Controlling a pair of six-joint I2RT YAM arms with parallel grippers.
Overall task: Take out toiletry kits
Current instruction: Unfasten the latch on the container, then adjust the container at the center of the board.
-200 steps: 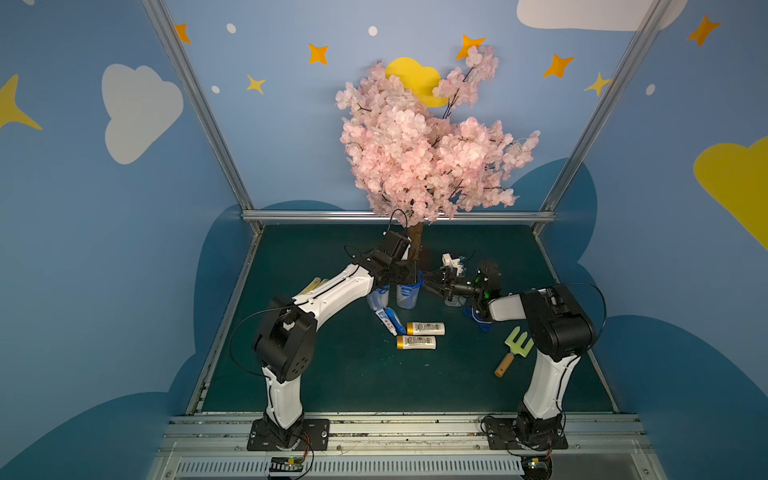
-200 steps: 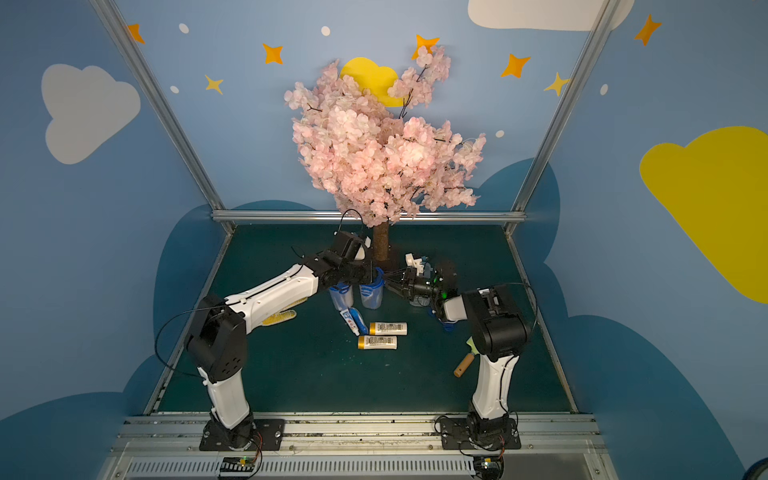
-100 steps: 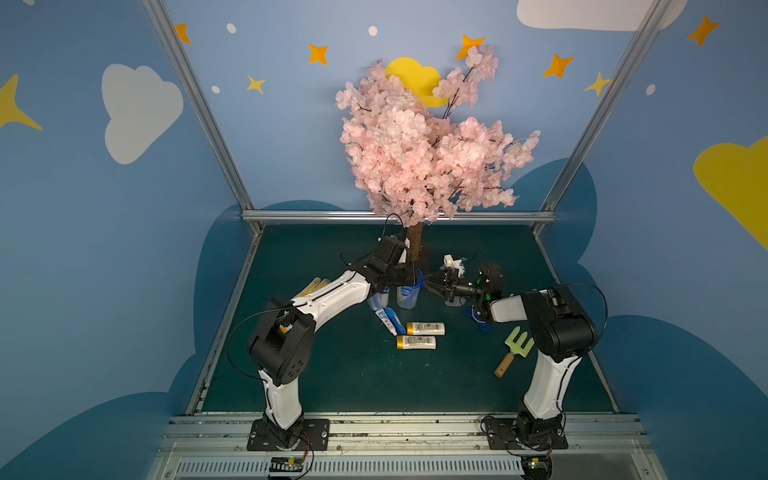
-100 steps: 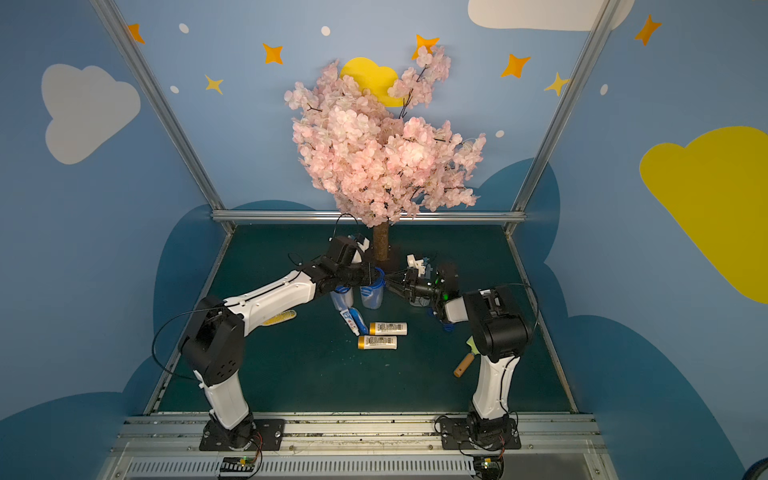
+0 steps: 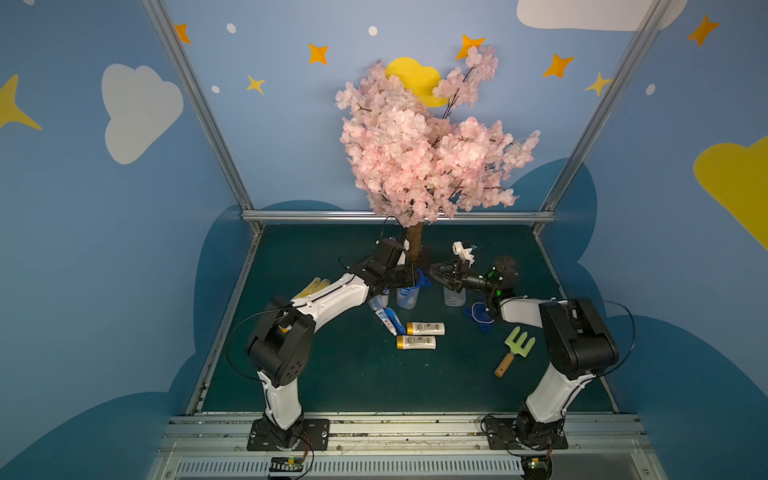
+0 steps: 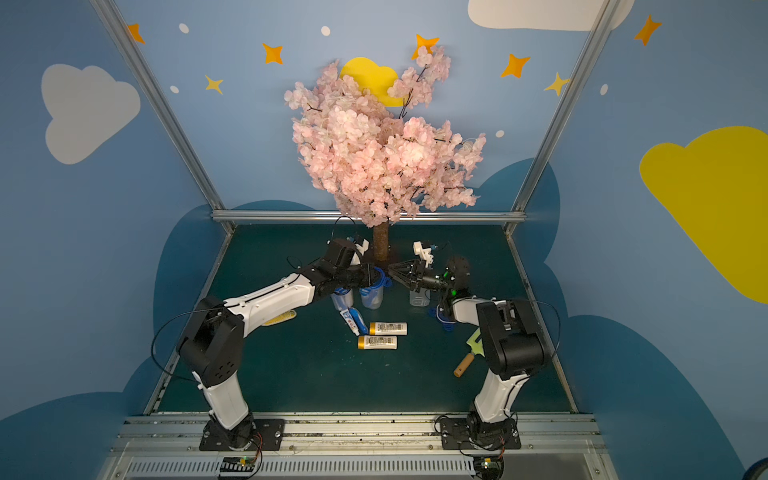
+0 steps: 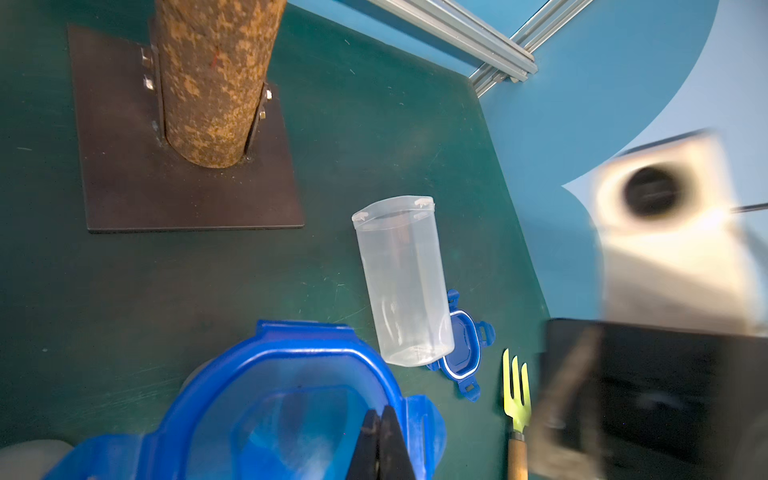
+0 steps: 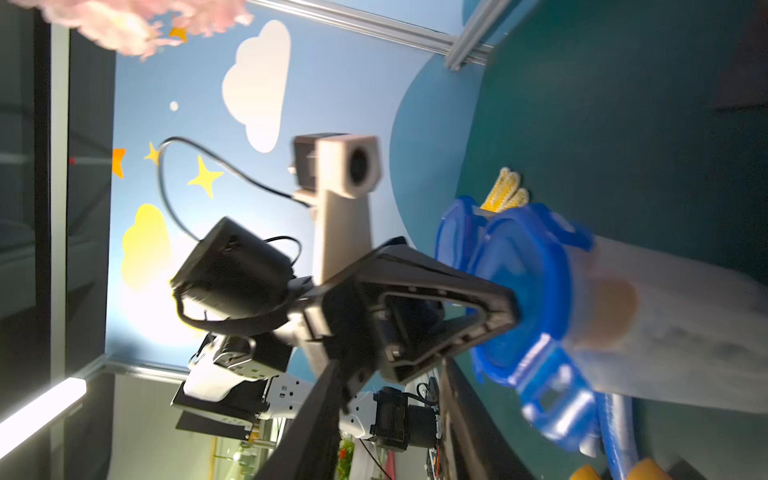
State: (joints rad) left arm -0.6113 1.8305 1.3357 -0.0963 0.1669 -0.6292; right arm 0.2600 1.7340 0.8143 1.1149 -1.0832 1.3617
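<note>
Green and flat, the table top point(image 5: 332, 374) has a small white bottle with a yellow-orange cap point(image 5: 424, 328) lying near its middle. A second bottle of the same kind point(image 5: 415, 342) lies right beside it. Just next to them lie a thin white toothpaste tube with blue and red print point(image 5: 383, 322) and a narrow blue wrapped piece point(image 5: 395, 323), touching each other.

Behind them stands a clear plastic jar with a blue clip lid point(image 5: 406, 293). The left gripper point(image 7: 379, 419) is at this lid with its jaws squeezed tight together. I cannot tell if a bit of the lid is pinched between them. In the right wrist view something orange shows through the jar's wall, but it is blurry.

The right gripper point(image 5: 432, 275) hovers just beside the lid and points at it. Its jaws are apart and nothing is between them. Near it stands an empty clear plastic jar with no lid point(image 5: 454, 296). A loose blue clip lid point(image 5: 480, 319) lies on the table beside that jar. A pale green garden fork with a wooden handle point(image 5: 515, 351) lies near the right arm. A pink blossom tree point(image 5: 424, 141) stands at the back.
</note>
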